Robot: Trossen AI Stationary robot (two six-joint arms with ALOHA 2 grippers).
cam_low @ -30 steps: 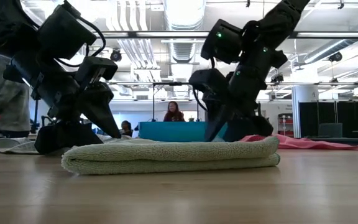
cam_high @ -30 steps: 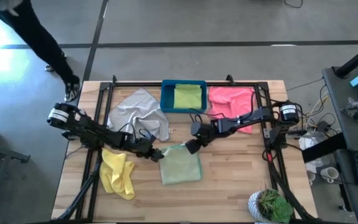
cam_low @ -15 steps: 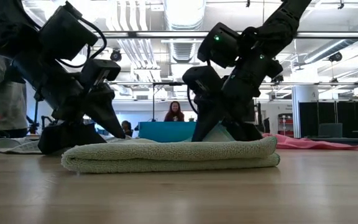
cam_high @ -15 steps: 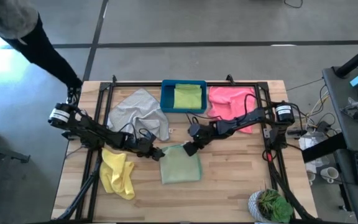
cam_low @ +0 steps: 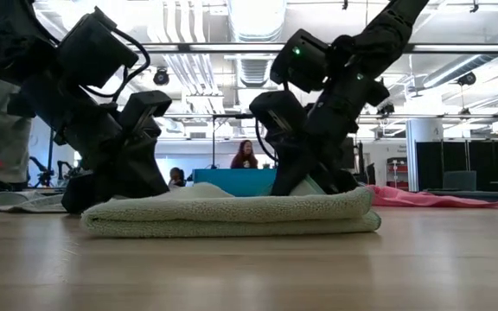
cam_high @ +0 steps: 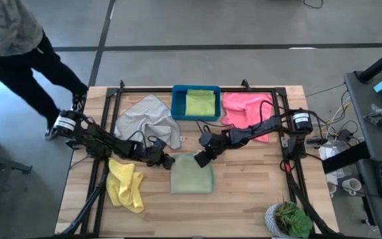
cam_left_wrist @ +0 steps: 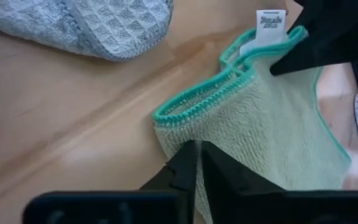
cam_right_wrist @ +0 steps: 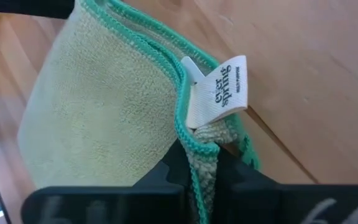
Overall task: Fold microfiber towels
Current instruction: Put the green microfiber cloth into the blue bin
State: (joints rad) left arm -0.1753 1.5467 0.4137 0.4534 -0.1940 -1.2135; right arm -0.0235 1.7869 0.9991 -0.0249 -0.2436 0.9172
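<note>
Pale sage green towel (cam_high: 192,178) lying folded and flat just below the middle of the table (cam_high: 257,199), seen from above. Left gripper (cam_high: 166,161) down at the towel's ten o'clock corner, fingers clenched on the cloth just short of the teal-stitched edge. Right gripper (cam_high: 201,159) at the towel's one o'clock corner, likewise pinched shut on the hem just beside the white care label (cam_right_wrist: 218,91). From table height, both grippers pressed low onto the far edge of the folded cloth, which sits as a thick flat pad.

Grey towel (cam_high: 150,119) crumpled at ten o'clock from the sage one, close behind the left arm. Yellow towel (cam_high: 126,185) bunched at nine o'clock, near the table's left edge. Pink towel (cam_high: 247,108) spread at two o'clock, partly under the right arm. Lime green towel (cam_high: 199,103) folded inside the blue bin (cam_high: 176,103) at twelve o'clock, against the table's back edge.

Potted plant (cam_high: 288,219) at the table's five o'clock corner. Person (cam_high: 12,46) standing on the floor beyond the table's ten o'clock corner.
</note>
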